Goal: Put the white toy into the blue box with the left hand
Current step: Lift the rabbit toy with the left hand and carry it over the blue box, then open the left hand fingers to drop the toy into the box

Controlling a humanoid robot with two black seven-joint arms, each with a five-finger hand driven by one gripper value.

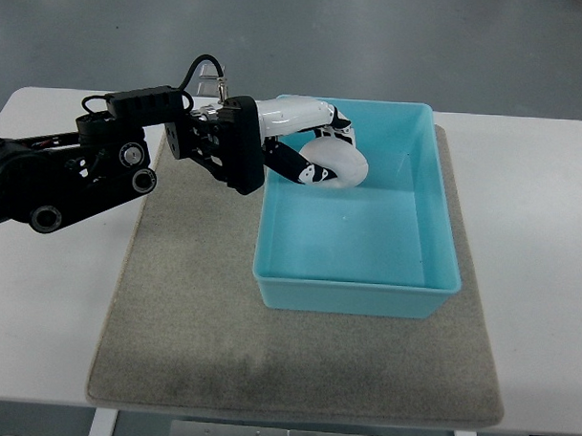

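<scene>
The blue box (365,288) stands on a grey mat in the middle of the white table. My left arm comes in from the left edge and reaches over the box's far left corner. My left hand (317,147) is shut on the white toy (343,165), a rounded white piece. The toy is inside the box's back left part; I cannot tell whether it touches the floor. The right arm is out of sight.
The grey mat (192,320) covers most of the table's middle, with free mat left of the box and in front of it. White table top (537,284) shows on both sides. The table's front edge runs along the bottom.
</scene>
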